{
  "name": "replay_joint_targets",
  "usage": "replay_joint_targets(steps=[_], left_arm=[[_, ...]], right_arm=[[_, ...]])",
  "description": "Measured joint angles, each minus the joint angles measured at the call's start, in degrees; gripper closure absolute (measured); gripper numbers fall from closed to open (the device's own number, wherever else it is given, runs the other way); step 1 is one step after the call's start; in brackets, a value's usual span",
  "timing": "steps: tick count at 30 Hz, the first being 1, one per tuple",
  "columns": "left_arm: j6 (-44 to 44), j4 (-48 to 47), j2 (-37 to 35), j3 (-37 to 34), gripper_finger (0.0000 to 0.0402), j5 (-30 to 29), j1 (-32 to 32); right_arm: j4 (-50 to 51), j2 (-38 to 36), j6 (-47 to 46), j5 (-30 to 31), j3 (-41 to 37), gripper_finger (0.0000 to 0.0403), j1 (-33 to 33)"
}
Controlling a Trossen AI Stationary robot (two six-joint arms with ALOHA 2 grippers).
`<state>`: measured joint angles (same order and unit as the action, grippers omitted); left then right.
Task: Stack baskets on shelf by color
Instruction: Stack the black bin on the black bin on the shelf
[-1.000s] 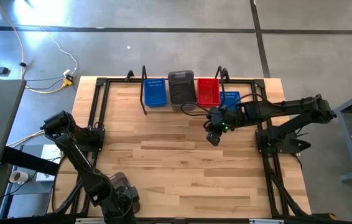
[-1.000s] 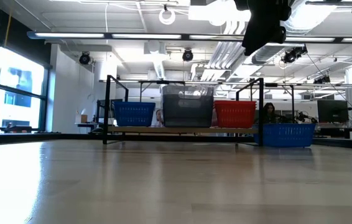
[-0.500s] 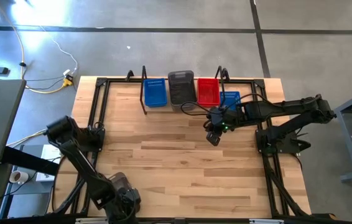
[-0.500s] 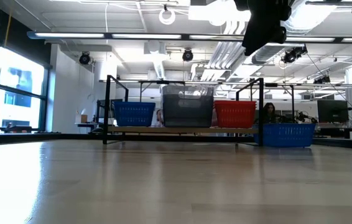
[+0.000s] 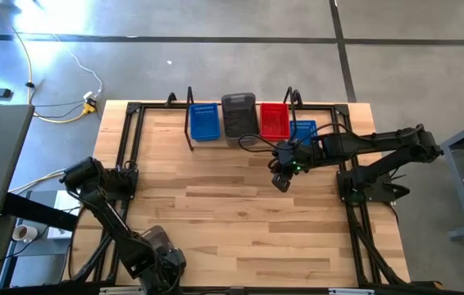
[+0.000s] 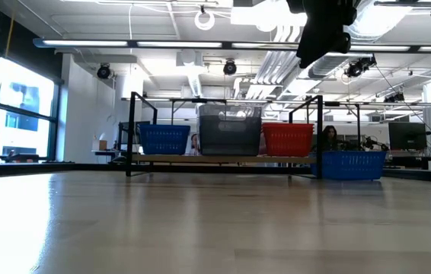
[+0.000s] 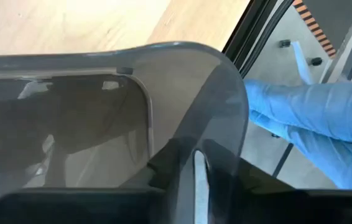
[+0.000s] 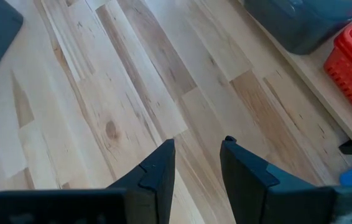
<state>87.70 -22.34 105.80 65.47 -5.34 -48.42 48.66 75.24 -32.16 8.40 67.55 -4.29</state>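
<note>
A smoky translucent grey basket point(image 7: 101, 124), smooth-rimmed with rounded corners, fills the left wrist view; the left gripper point(image 5: 160, 260) sits at the high view's lower left, its grip hard to judge. On the black wire shelf point(image 5: 189, 123), upper centre, stand blue point(image 5: 205, 122), grey point(image 5: 238, 115) and red point(image 5: 275, 120) slotted baskets (another blue one point(image 5: 303, 129) sits beside them). The right gripper point(image 8: 196, 163) hovers with fingers parted and empty over the pale wood-plank table point(image 5: 232, 229). A blue sleeve point(image 7: 313, 124) shows beyond the table.

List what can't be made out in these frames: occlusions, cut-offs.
- Left hand: high view, the arm covers its fingers; left wrist view, the grey basket fills the frame, so the grip is unclear.
- Right hand: low view, cut off by the top edge.
- Person's blue sleeve: left wrist view, cut off by the frame edge.
- Baskets per stack on the shelf: can't count.
</note>
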Motion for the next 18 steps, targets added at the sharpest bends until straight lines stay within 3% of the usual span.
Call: replay_joint_targets(steps=[4, 9, 18], left_arm=[[-1.3, -0.5, 0.0, 0.0, 0.0390, 0.1, 0.0], [-3.9, -3.2, 0.2, 1.6, 0.0395, 0.3, 0.0], [-16.5, -22.3, 0.3, 12.3, 0.0401, -1.4, 3.8]], right_arm=[[0.0, 0.0, 0.0, 0.0, 0.0, 0.0289, 0.0], [0.0, 0.0, 0.1, 0.0, 0.0, 0.0289, 0.0], [0.0, 0.0, 1.1, 0.1, 0.0, 0.0289, 0.0]])
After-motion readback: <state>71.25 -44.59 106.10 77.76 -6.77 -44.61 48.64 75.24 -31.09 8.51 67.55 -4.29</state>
